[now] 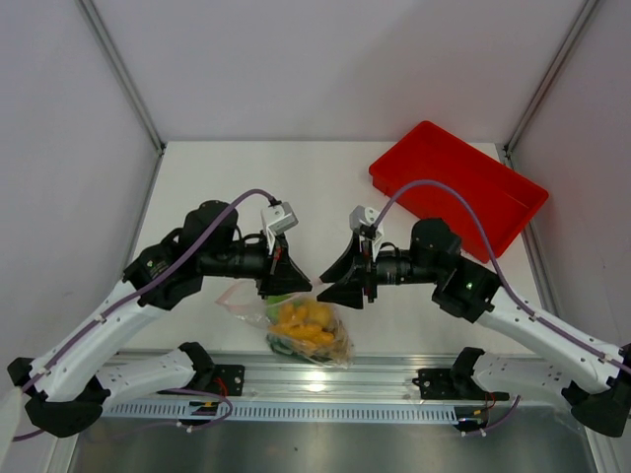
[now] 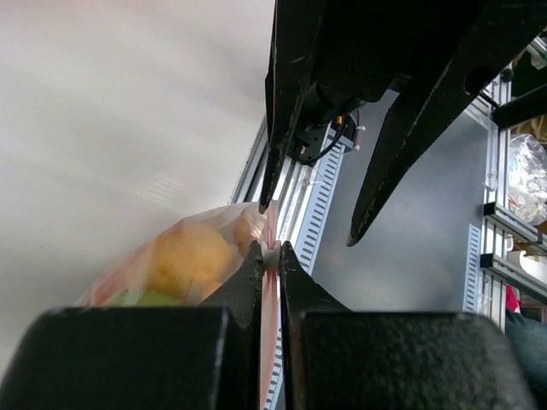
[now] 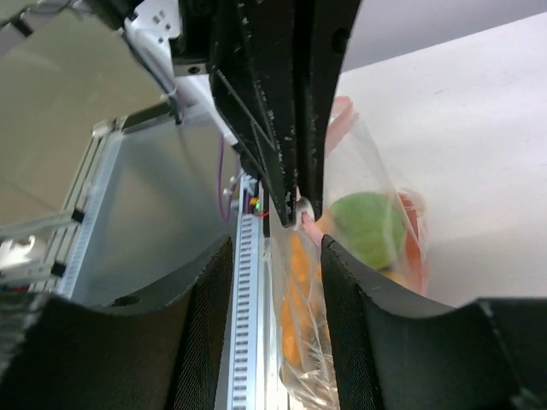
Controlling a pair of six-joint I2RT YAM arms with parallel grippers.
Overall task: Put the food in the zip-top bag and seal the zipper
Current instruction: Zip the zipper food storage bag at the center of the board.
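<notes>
The zip-top bag (image 1: 314, 333) hangs at the table's near edge with the food (image 1: 304, 320) inside: a yellow-orange fruit (image 2: 184, 260), a green piece (image 3: 367, 226) and orange pieces (image 3: 299, 282). My left gripper (image 2: 270, 252) is shut on the zipper (image 2: 270, 224), a pinkish-red strip, with a small white slider pinched between its tips. Facing it, my right gripper (image 3: 278, 248) stands open, its fingers apart on either side of the bag's mouth edge. From above, the left gripper (image 1: 294, 286) and right gripper (image 1: 332, 288) meet tip to tip over the bag.
A red tray (image 1: 458, 187) sits at the back right of the table. An aluminium rail (image 1: 325, 379) with the arm bases runs along the near edge, just below the bag. White walls close in both sides.
</notes>
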